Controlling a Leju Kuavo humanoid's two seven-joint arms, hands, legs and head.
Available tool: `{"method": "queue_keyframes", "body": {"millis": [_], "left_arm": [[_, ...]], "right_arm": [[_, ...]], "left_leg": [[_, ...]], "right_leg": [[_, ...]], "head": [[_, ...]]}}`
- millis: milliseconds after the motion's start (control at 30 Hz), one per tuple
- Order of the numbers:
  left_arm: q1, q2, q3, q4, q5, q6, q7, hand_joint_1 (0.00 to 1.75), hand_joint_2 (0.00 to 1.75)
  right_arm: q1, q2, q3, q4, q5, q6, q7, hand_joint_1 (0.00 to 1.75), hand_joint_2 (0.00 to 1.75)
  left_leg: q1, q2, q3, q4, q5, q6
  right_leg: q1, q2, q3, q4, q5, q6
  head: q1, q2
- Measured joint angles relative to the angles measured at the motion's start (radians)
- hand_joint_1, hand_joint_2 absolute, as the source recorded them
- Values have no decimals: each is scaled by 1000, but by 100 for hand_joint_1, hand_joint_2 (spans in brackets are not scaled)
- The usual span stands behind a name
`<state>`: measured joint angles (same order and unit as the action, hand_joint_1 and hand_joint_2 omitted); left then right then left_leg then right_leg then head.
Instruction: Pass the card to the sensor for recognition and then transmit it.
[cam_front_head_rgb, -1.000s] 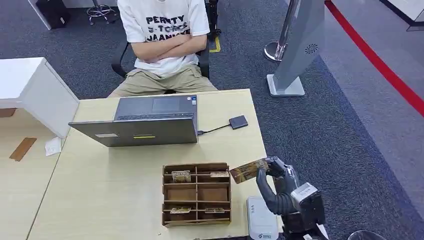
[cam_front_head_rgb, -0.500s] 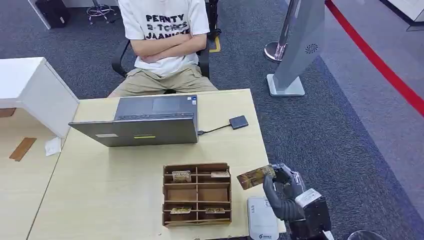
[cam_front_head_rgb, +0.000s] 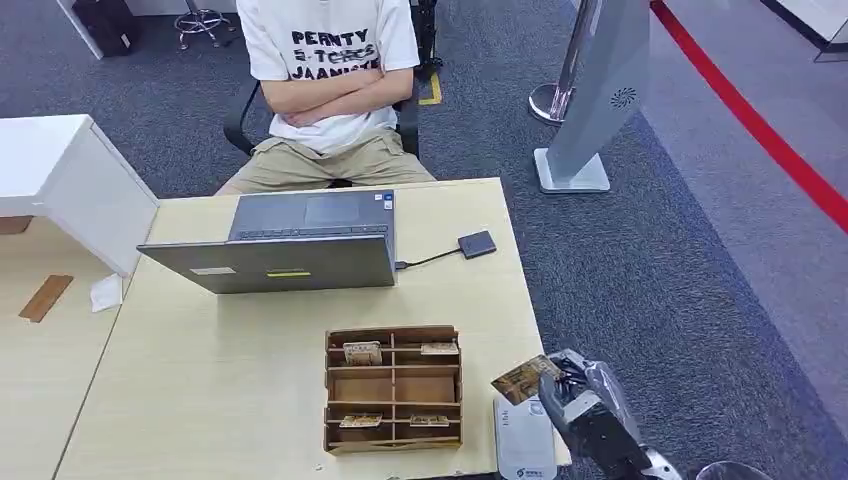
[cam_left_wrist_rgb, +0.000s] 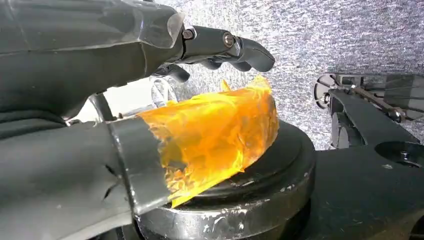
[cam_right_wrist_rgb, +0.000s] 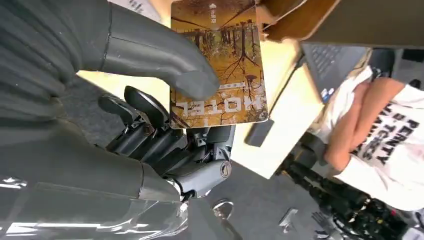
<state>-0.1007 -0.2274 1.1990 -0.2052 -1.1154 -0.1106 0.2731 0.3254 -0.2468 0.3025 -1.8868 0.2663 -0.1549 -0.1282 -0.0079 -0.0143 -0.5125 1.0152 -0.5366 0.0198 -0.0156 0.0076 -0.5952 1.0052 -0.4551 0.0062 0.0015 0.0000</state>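
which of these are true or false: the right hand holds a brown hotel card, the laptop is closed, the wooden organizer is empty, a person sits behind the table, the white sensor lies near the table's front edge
1. The right hand holds a brown printed hotel card. True.
2. The grey laptop is closed. False: it stands open on the light wooden table.
3. The brown wooden compartment organizer is empty. False: cards lie in several of its compartments.
4. A person in a white printed t-shirt sits behind the table with arms crossed. True.
5. The flat white card sensor lies near the table's front edge, beside the organizer. True.
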Motion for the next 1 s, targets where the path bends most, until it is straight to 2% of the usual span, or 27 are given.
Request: {"method": "queue_keyframes", "body": {"millis": [167, 467, 700, 1000], "left_arm": [[0, 2, 1, 0, 2, -1, 0, 0, 0], [0, 4, 7, 0, 2, -3, -2, 0, 0], [0, 4, 8, 0, 2, -4, -2, 0, 0], [0, 4, 7, 0, -4, -6, -2, 0, 0]], "right_arm": [[20, -34, 2, 1, 14, -6, 14, 175, 175], [27, -133, 49, 15, 42, -14, 63, 175, 175], [25, -161, 71, 21, 44, -15, 72, 175, 175], [-7, -197, 157, 52, 39, -17, 85, 175, 175]], "left_leg": [[0, 0, 0, 0, 0, 0], [0, 0, 0, 0, 0, 0], [0, 0, 0, 0, 0, 0], [0, 0, 0, 0, 0, 0]], "right_leg": [[0, 0, 0, 0, 0, 0], [0, 0, 0, 0, 0, 0], [0, 0, 0, 0, 0, 0], [0, 0, 0, 0, 0, 0]], "head": [[0, 0], [0, 0], [0, 0], [0, 0]]}}
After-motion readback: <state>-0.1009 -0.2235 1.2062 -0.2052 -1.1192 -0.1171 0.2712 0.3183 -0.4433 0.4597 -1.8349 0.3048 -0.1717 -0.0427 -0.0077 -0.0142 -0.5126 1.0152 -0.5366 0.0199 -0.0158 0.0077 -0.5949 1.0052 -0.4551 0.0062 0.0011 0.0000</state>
